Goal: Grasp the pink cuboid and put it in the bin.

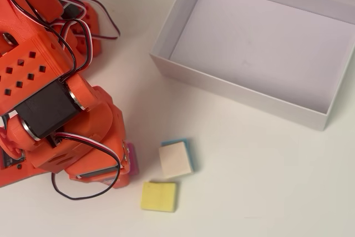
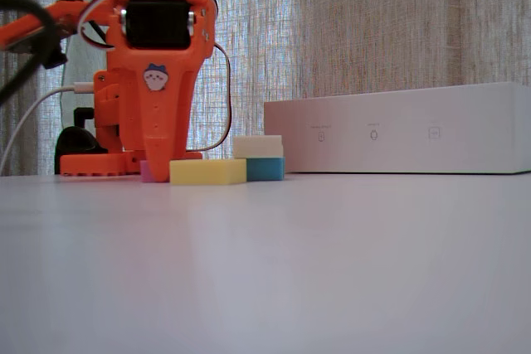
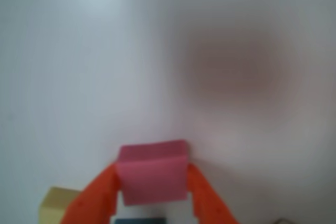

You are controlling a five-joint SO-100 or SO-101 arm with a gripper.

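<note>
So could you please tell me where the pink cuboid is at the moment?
The pink cuboid sits between the tool's two orange fingers in the wrist view; overhead it peeks out lower left, just left of the cream-topped blue block.

obstacles: yellow block (image 1: 159,196), cream-topped block (image 1: 176,159) just beside end effector (image 3: 152,192) | bin (image 1: 166,59) interior open

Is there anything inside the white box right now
No, in the overhead view the bin shows only its bare pale floor, while the pink cuboid sits outside it under the gripper.
</note>
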